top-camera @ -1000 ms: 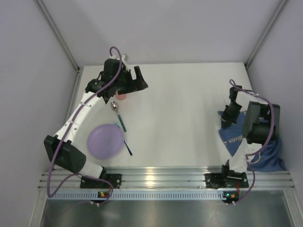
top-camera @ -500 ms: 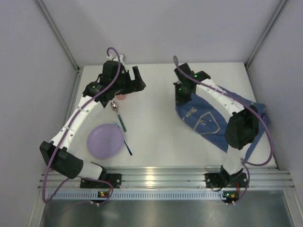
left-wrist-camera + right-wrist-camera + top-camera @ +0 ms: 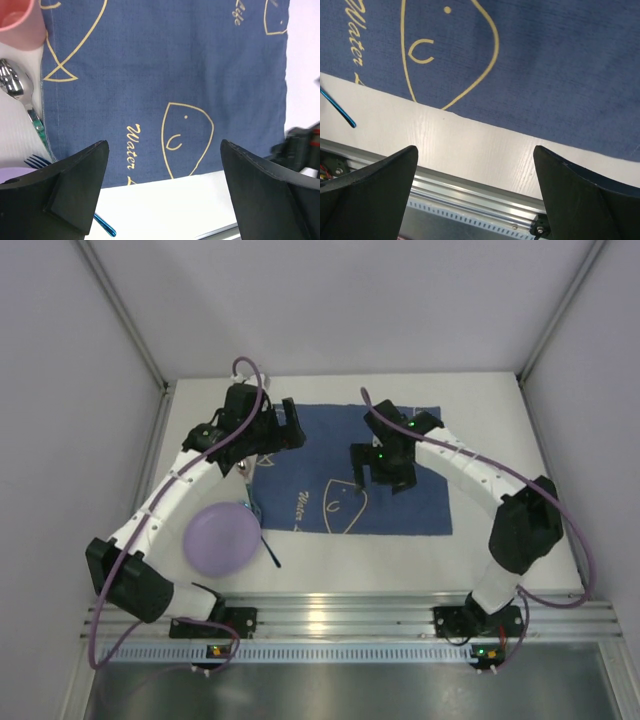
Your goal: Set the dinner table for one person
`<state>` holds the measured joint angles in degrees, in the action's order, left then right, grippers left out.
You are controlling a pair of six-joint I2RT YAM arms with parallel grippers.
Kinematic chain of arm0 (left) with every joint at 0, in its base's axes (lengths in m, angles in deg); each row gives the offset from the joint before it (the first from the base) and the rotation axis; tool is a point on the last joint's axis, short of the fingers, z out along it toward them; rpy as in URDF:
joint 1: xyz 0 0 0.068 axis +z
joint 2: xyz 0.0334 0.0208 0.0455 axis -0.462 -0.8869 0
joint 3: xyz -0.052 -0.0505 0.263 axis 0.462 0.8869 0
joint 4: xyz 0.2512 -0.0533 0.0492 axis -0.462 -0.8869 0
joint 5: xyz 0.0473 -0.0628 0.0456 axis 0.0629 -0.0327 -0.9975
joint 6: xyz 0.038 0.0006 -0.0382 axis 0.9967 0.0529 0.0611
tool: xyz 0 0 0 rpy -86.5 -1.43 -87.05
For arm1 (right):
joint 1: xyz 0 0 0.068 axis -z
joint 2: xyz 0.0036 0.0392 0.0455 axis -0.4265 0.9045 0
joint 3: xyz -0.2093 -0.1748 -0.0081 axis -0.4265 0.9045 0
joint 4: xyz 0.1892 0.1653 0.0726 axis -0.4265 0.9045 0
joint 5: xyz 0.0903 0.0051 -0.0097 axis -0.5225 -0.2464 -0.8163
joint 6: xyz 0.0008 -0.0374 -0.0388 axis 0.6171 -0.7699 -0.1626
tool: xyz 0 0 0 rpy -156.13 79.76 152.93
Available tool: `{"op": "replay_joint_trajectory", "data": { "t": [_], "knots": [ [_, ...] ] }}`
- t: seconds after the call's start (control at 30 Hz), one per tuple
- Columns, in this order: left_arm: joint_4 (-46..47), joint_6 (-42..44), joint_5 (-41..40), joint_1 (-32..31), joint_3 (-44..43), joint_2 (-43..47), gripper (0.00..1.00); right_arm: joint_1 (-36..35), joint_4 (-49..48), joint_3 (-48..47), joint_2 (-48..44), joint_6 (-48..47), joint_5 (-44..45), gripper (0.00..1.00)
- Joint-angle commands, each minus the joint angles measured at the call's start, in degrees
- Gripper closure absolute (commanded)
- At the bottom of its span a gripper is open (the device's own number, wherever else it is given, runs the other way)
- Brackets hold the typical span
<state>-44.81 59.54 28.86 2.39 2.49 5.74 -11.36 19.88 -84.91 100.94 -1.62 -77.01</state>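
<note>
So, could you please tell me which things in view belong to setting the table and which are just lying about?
Belong to the job: matte white tabletop; dark blue cloth with line-drawn fish; round purple plate; pink cup; shiny metal spoon; blue fork.

Just there: aluminium rail at the near edge; grey enclosure walls. Nothing on the table looks stray.

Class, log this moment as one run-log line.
blue cloth: flat on dinner table | left gripper: open, empty, above cloth | right gripper: open, empty, above cloth | purple plate: at cloth's near-left corner
</note>
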Motion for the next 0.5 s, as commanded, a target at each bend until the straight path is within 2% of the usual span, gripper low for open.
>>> {"op": "replay_joint_trajectory", "data": {
  "t": [0.0,0.23,0.47],
  "knots": [
    [0.6,0.2,-1.2,-1.2,0.4,-1.3,0.01,3.8,-0.3,3.8,-7.1,1.2,2.4,0.0],
    [-1.5,-0.2,-6.8,-1.7,-1.1,-2.3,0.01,13.6,-10.6,16.3,-6.5,1.1,-3.0,0.0],
    [-5.6,-0.1,-14.4,-1.6,1.5,-0.9,0.01,18.1,-19.5,27.5,-2.4,0.2,-4.7,0.0]
  ]
}}
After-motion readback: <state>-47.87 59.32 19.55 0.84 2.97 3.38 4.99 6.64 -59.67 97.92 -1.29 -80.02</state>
